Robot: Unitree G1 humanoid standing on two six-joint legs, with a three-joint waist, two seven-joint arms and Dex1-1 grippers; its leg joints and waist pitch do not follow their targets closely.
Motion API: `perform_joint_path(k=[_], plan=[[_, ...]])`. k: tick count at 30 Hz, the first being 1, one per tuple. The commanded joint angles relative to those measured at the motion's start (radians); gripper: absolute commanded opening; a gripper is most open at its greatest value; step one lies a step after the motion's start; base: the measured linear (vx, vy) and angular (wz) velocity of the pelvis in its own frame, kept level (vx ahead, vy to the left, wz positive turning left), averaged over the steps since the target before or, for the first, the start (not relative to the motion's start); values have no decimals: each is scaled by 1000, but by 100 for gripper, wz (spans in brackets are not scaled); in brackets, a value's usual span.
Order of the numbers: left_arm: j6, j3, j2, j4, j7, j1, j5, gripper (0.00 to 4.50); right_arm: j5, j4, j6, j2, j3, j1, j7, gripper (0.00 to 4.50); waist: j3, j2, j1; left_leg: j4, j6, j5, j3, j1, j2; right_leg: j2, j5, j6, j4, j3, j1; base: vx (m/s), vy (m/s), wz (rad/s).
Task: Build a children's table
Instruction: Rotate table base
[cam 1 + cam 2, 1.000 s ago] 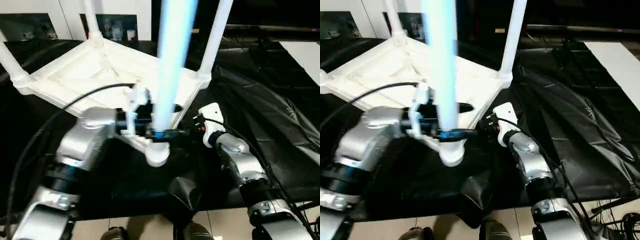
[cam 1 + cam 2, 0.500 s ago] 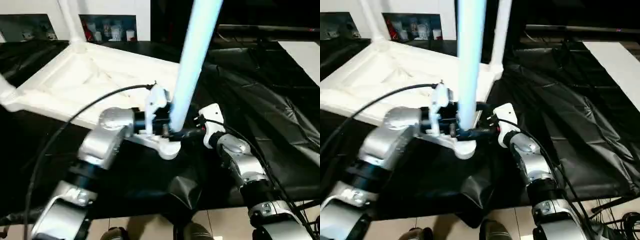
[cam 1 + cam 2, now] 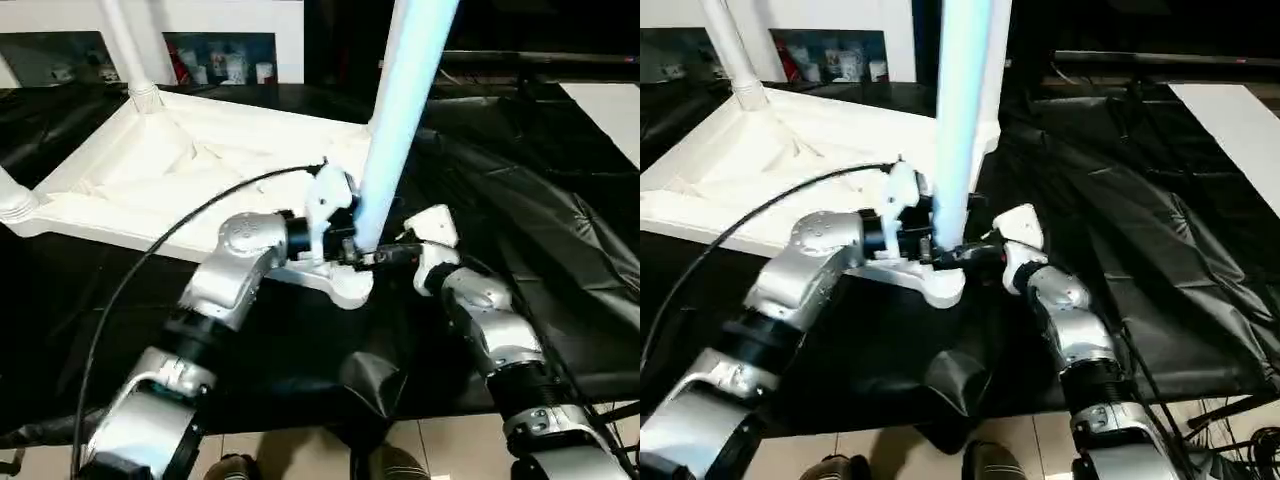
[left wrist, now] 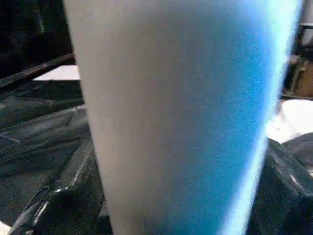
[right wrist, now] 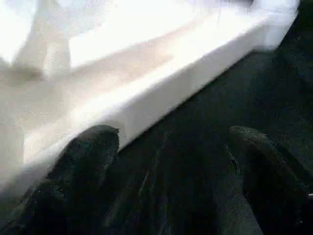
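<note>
1. The tabletop is seen lying upside down on the black sheet, its ribbed underside facing up and its near corner socket turned toward the robot.
2. A leg is stood in that near socket. Its long axis runs nearly upright, leaning slightly to the right as it rises.
3. Further legs are seen already standing in the tabletop: one at the far-left corner and another at the far-right corner, behind the near leg. A leg's base is also seen at the left corner.
4. The left gripper is held around the base of the near leg, just above the socket. In the left wrist view the leg is shown between the two black fingers, so the jaws are judged to be closed on it at the tube's width.
5. The right gripper is placed just beside the same socket, on its right. Its fingers are spread wide with nothing between them, the tabletop's edge lying just ahead.
6. The coming move is judged to turn on the leg's axis being lined up with the socket. The left arm is the one on the leg, so the seating push down would fall to it.
</note>
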Motion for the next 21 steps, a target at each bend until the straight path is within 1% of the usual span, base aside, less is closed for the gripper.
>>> perform_joint_path(k=[1, 2, 3, 4, 5, 6, 7, 8, 9, 10, 11, 12, 13, 14, 15, 16, 17, 18, 19, 20, 21], plan=[[-18, 10, 55, 1, -78, -5, -8, 395, 33, -74, 1, -53, -28, 19, 65, 405, -101, 10, 14, -59, 60, -199, -9, 16, 16, -46, -150, -278, -66, 29, 77, 0, 0, 0], [-31, 9, 72, 7, -97, -3, -3, 395, 39, -91, 6, -70, -30, 25, 88, 405, -101, 9, 17, -60, 65, -199, -9, 17, 17, -44, -148, -275, -67, 28, 78, 0, 0, 0], [-44, 8, 86, 15, -113, -3, 2, 395, 45, -104, 11, -86, -32, 30, 110, 405, -101, 10, 17, -59, 66, -195, -9, 17, 17, -44, -144, -275, -65, 28, 78, 0, 0, 0], [-49, 6, 118, 26, -152, -2, 5, 395, 55, -136, 23, -119, -30, 44, 159, 405, -100, 12, 21, -59, 66, -196, -8, 19, 17, -43, -145, -275, -66, 29, 77, 0, 0, 0], [-55, 2, 136, 35, -176, -3, 8, 395, 57, -150, 23, -141, -23, 53, 193, 405, -100, 16, 24, -60, 65, -205, -8, 21, 18, -44, -159, -275, -67, 28, 75, 0, 0, 0], [-58, -2, 155, 49, -196, -8, 15, 395, 56, -164, 25, -164, -13, 64, 229, 405, -100, 15, 24, -61, 63, -208, -7, 21, 18, -43, -163, -274, -68, 28, 75, 0, 0, 0], [-63, -7, 170, 58, -209, -11, 25, 395, 54, -171, 23, -183, -6, 72, 255, 405, -100, 18, 25, -60, 59, -217, -8, 21, 17, -43, -175, -275, -68, 27, 75, 0, 0, 0], [-68, -14, 189, 69, -225, -15, 38, 395, 51, -180, 20, -205, 4, 82, 286, 405, -100, 17, 28, -62, 55, -225, -8, 21, 19, -43, -189, -271, -70, 26, 75, 0, 0, 0], [-73, -24, 201, 81, -236, -20, 49, 395, 52, -184, 19, -219, 7, 88, 302, 405, -99, 19, 29, -61, 52, -227, -8, 22, 20, -44, -196, -268, -70, 26, 74, 0, 0, 0], [-96, -55, 231, 116, -258, -29, 91, 395, 47, -202, 19, -248, 23, 100, 339, 405, -101, 19, 31, -61, 48, -227, -8, 22, 21, -45, -205, -267, -69, 26, 74, 0, 0, 0], [-113, -77, 250, 141, -272, -36, 120, 378, 44, -215, 20, -268, 34, 109, 363, 405, -101, 18, 33, -61, 49, -229, -9, 22, 19, -43, -216, -261, -73, 25, 74, 0, 0, 0], [-143, -99, 261, 181, -264, -49, 160, 367, 51, -247, 41, -293, 48, 122, 399, 405, -101, 18, 36, -61, 48, -232, -8, 23, 20, -43, -227, -247, -72, 26, 73, 0, 0, 0], [-158, -108, 264, 200, -257, -55, 178, 359, 56, -264, 53, -304, 54, 128, 417, 405, -100, 17, 40, -61, 48, -234, -8, 22, 19, -43, -245, -233, -74, 26, 75, 0, 0, 0], [-170, -114, 265, 215, -251, -60, 191, 359, 62, -279, 63, -312, 59, 133, 430, 405, -102, 17, 43, -61, 47, -227, -10, 20, 19, -46, -253, -229, -74, 27, 76, 0, 0, 0], [-220, -138, 264, 276, -219, -84, 240, 359, 90, -351, 108, -346, 77, 153, 486, 405, -102, 18, 45, -60, 52, -229, -9, 20, 16, -42, -263, -220, -79, 26, 77, 0, 0, 0], [-253, -149, 262, 315, -198, -101, 266, 348, 113, -393, 136, -364, 82, 162, 514, 405, -103, 19, 50, -60, 55, -230, -10, 22, 18, -42, -267, -208, -79, 27, 76, 0, 0, 0], [-260, -151, 257, 335, -196, -110, 270, 348, 130, -418, 153, -373, 85, 168, 533, 405, -104, 19, 50, -60, 54, -225, -11, 20, 19, -45, -262, -209, -75, 26, 77, 0, 0, 0], [-260, -151, 257, 335, -196, -110, 270, 334, 130, -418, 153, -373, 85, 168, 533, 405, -107, 18, 53, -59, 53, -218, -12, 19, 21, -49, -260, -216, -74, 26, 75, 0, 0, 0], [-272, -156, 251, 367, -211, -127, 273, 323, 159, -470, 196, -397, 93, 182, 576, 405, -107, 17, 52, -59, 51, -211, -12, 17, 21, -49, -254, -226, -74, 25, 76, 0, 0, 0], [-272, -157, 251, 369, -212, -128, 274, 317, 161, -473, 198, -398, 94, 183, 579, 405, -108, 17, 56, -58, 52, -212, -11, 20, 22, -49, -245, -233, -73, 27, 73, 0, 0, 0], [-287, -166, 251, 395, -219, -143, 286, 317, 174, -507, 224, -417, 103, 195, 611, 405, -106, 20, 56, -59, 54, -210, -11, 17, 21, -48, -240, -237, -73, 26, 74, 0, 0, 0]])
